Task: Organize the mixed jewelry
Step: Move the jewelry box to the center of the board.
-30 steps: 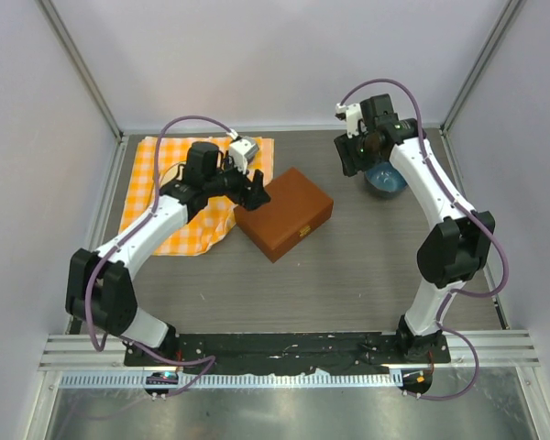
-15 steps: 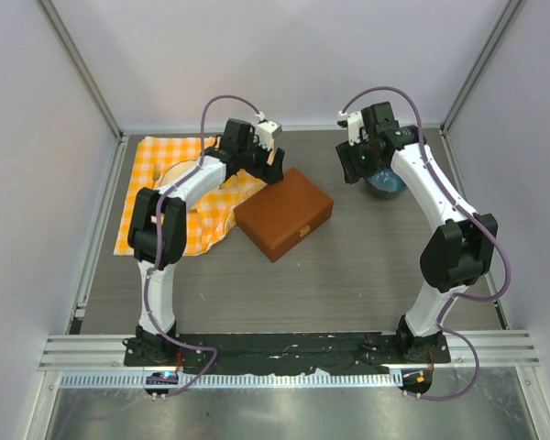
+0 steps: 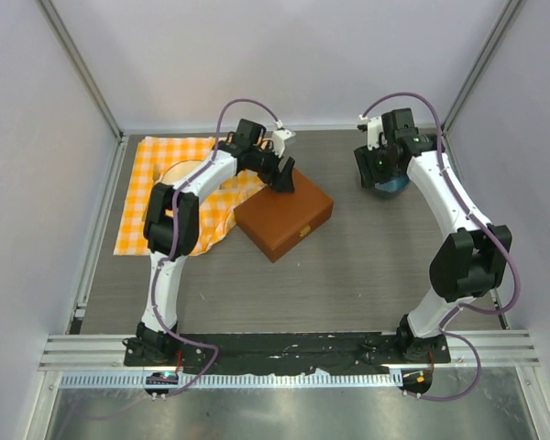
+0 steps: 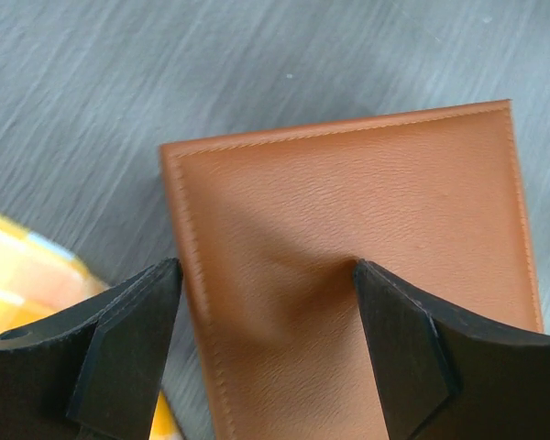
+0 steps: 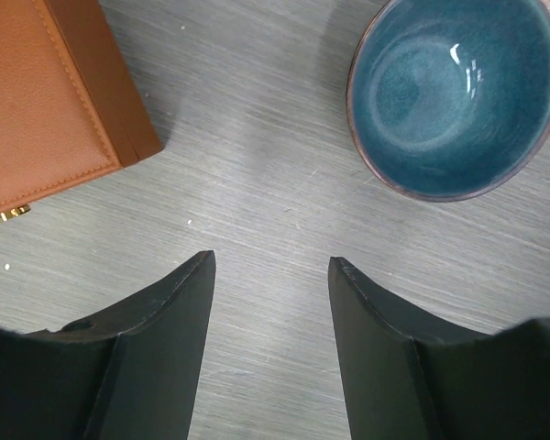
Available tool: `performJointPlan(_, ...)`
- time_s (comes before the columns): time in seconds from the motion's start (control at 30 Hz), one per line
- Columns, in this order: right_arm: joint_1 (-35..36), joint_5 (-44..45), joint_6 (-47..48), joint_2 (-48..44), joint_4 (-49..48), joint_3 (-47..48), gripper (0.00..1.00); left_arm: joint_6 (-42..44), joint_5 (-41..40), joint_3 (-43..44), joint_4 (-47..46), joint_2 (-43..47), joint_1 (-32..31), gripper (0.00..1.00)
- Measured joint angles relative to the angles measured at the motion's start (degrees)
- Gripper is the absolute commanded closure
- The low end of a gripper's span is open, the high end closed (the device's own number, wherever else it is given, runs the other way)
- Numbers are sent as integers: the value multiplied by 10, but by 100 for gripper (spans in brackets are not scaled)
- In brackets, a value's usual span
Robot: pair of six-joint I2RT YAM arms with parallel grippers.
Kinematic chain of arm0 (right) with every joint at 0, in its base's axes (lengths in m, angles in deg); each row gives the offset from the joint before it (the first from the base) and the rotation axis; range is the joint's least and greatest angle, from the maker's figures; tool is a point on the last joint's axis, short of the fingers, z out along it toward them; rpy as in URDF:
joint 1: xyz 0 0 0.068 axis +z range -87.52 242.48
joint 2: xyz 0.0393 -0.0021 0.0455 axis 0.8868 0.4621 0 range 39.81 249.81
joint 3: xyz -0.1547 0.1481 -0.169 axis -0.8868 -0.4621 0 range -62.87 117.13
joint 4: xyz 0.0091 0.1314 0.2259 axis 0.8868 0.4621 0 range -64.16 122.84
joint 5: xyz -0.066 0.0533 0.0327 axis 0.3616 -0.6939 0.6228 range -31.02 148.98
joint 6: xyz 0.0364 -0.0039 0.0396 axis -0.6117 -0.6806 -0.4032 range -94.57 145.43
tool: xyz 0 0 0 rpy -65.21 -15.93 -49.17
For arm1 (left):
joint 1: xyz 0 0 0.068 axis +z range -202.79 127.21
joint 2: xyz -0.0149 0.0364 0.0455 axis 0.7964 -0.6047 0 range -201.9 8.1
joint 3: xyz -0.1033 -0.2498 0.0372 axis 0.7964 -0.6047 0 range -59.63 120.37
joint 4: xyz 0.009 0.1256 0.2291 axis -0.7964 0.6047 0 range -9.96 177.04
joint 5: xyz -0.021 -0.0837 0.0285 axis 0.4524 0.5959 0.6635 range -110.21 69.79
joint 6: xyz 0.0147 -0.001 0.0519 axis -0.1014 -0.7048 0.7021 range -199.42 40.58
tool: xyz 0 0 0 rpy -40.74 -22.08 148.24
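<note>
The two arms are bolted at the near edge of the grey wooden desk [image 3: 348,284]. A little way in sits a flat brown leather box [image 3: 289,218], turned at a slant. Its lid is shut, and a small gold clasp [image 3: 304,232] is on its near side. An orange and white checked cloth [image 3: 156,197] lies to the left and comes right up to the box's left edge.

The left gripper [image 3: 282,177] hangs over the far corner of the box. In its wrist view the left gripper [image 4: 266,275] has its two black fingers spread wide with nothing between them. The brown lid [image 4: 348,202] fills the space under them. I cannot tell if the fingers touch the lid.

Farther back on the right is a round blue bowl [image 5: 454,92] with a shiny inside. The right gripper [image 3: 378,165] hangs over it and hides most of it from above. Its wrist view shows the right gripper [image 5: 270,264] with its fingers apart and holding nothing. Bare desk shows between them.

The mixed jewelry does not show in any view, so I cannot tell where it is.
</note>
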Motion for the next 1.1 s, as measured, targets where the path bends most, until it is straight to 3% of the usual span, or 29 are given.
performJointPlan(0.17,0,-1,0,-1,-2,-25,42,49,35,57,58,-33,-26,20)
performJointPlan(0.5,-13,19,13,-45,-3,-55,42,99,83,67,108,-42,-105,20)
performJointPlan(0.9,-64,24,17,-90,-9,-84,42,110,69,0,48,-7,-140,20)
performJointPlan(1.1,-68,24,18,-93,-9,-88,41,111,44,5,57,0,-146,20)
